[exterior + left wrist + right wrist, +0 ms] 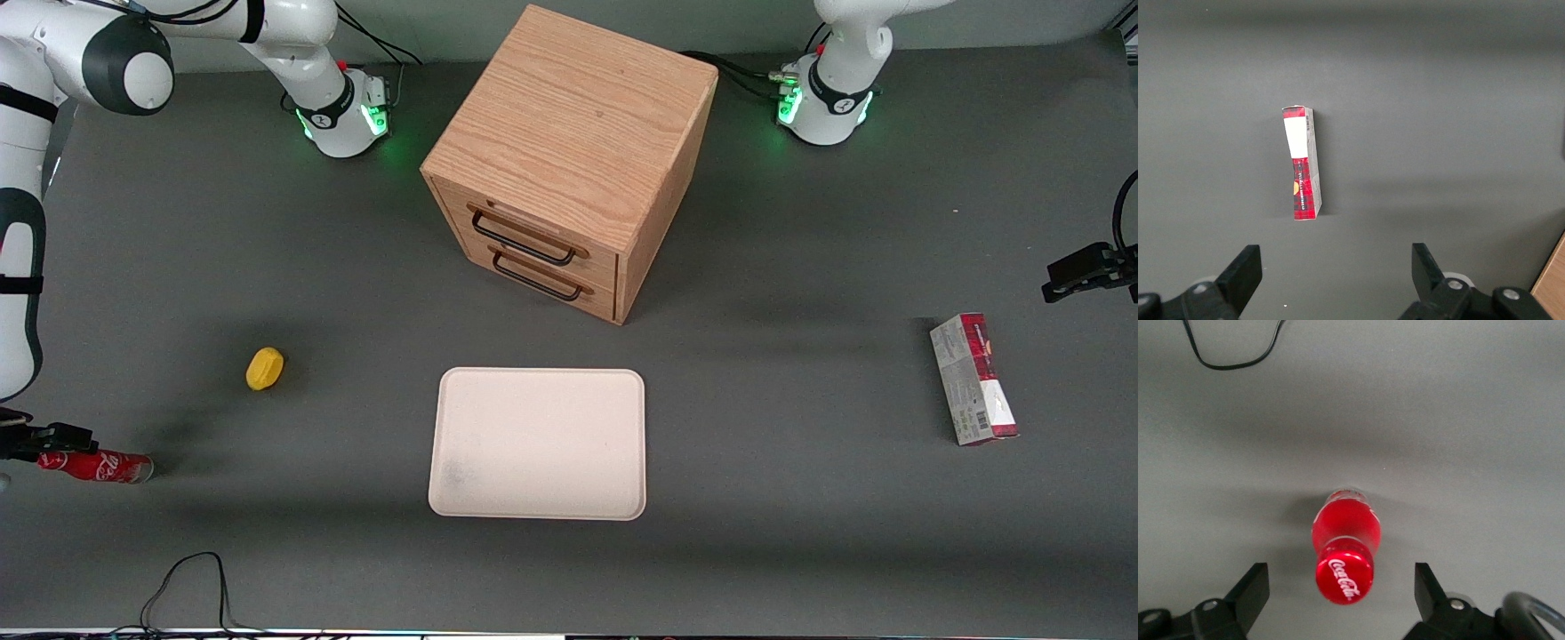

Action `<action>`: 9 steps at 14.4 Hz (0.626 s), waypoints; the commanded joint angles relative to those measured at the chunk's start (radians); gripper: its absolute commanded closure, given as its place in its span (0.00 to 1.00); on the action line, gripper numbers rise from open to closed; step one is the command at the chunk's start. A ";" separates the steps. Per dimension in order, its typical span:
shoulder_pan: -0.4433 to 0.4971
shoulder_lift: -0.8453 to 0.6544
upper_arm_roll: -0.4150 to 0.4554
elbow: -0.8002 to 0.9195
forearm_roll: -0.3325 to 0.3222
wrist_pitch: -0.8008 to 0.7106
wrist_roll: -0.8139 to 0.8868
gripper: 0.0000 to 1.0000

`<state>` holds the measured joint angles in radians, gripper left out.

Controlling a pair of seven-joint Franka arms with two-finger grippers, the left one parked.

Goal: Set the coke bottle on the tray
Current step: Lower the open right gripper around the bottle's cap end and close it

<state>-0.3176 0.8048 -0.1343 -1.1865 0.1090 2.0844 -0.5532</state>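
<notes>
The coke bottle (100,466), small, glossy red with white script, stands upright on the grey table at the working arm's end, well away from the tray. The pale cream tray (537,443) lies flat in the middle, nearer the front camera than the cabinet, with nothing on it. My right gripper (55,442) is above the bottle's cap end. In the right wrist view the red cap (1345,577) faces the camera between the two black fingers (1251,590). The gripper (1340,573) is open, its fingers wide apart and clear of the bottle (1346,523).
A wooden two-drawer cabinet (569,160) stands farther from the camera than the tray. A small yellow object (265,368) lies between bottle and tray. A red-and-grey carton (973,379) lies toward the parked arm's end, also in the left wrist view (1303,163). A black cable (191,582) loops near the front edge.
</notes>
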 commanded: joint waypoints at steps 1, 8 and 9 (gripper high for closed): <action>-0.015 0.025 0.009 0.030 0.020 0.011 -0.042 0.11; -0.014 0.025 0.013 0.036 0.018 0.013 -0.022 0.92; -0.012 0.024 0.015 0.038 0.018 0.014 -0.021 1.00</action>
<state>-0.3213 0.8171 -0.1299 -1.1811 0.1126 2.0982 -0.5613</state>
